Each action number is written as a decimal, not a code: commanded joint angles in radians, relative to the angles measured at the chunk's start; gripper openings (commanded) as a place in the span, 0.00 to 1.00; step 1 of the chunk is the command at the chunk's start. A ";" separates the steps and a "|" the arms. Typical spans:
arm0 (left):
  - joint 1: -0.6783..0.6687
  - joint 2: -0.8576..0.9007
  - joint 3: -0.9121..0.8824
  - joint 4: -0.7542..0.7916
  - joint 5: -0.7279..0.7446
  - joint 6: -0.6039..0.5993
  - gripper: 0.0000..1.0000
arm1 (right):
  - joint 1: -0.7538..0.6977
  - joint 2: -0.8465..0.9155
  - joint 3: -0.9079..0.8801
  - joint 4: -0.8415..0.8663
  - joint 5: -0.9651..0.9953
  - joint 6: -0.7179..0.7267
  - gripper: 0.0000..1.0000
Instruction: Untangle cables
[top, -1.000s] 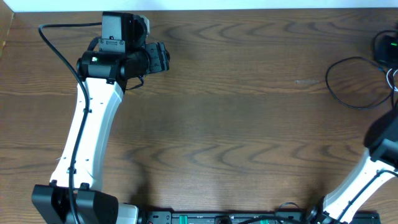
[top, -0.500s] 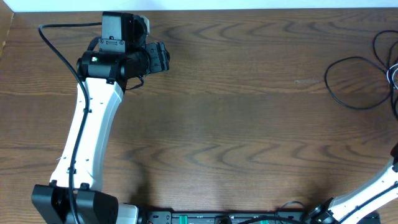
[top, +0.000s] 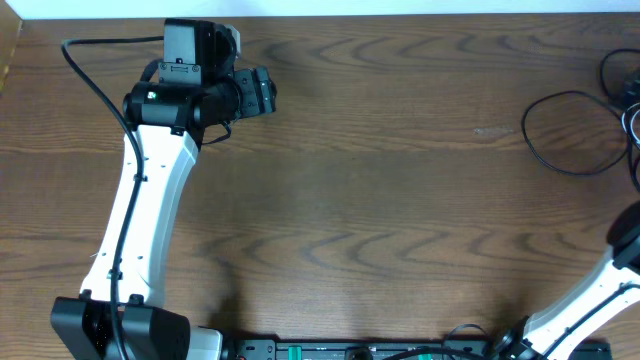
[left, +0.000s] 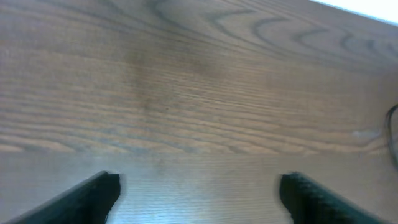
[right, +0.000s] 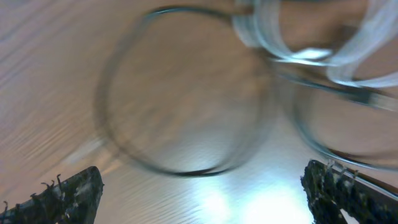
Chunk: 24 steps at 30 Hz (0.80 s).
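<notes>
cables (right: 102, 109) looped, blurred | right hand (right: 199, 196) spread beside, holding nothing | left hand (left: 199, 198) spread, empty

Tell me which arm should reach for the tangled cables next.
Right. The right gripper hovers with jaws open beside the thin black cable loop and white cable; the left gripper sits across the wooden table, over bare wood.

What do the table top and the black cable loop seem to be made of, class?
Table top: wood or wood-look laminate, dark brown, smooth, slightly glossy; swirling grain shows. Black cable: probably plastic or rubber jacket, matte; it lies in a thin, limp loop.
</notes>
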 joint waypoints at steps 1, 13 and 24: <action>0.002 -0.003 0.009 0.000 -0.006 -0.005 0.92 | 0.124 -0.128 0.021 -0.023 -0.156 -0.094 0.99; 0.002 -0.003 0.009 0.000 -0.006 -0.005 0.94 | 0.474 -0.315 0.021 -0.135 0.041 -0.127 0.99; 0.002 -0.003 0.009 0.000 -0.006 -0.005 0.94 | 0.649 -0.559 0.021 -0.208 0.088 -0.115 0.99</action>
